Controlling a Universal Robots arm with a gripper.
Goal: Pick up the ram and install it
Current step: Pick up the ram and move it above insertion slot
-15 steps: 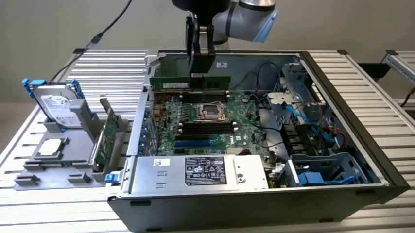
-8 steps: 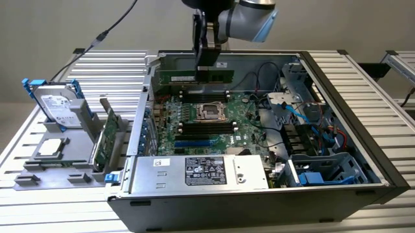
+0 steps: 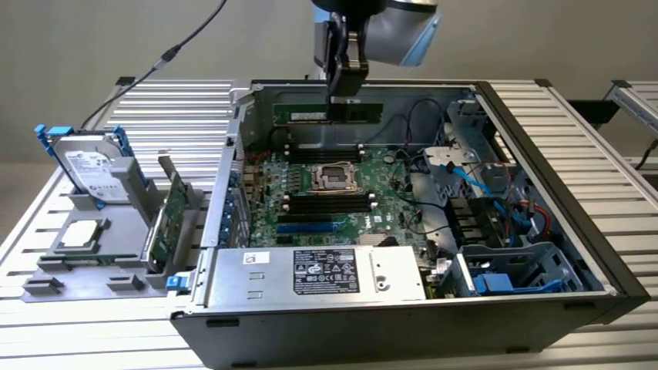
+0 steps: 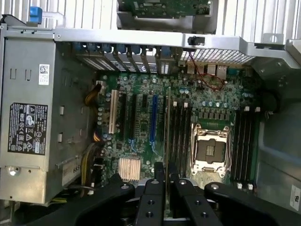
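Above the open computer case (image 3: 555, 169), the gripper (image 3: 344, 91) has its fingers narrowed onto the ram (image 3: 303, 115), pinching it from above. It looks a light, stiff, thin board, probably fragile at chips and contacts, so best gripped on the flat faces mid-length. Below lie black memory slots (image 4: 181, 136) beside the CPU socket (image 4: 210, 153) — loose cables (image 3: 468, 181) and the power supply (image 3: 319, 270) crowd the sides — nothing seems to cover the slots

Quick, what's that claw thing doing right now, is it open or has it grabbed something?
Gripper: closed on the ram, holding it above the open computer case.
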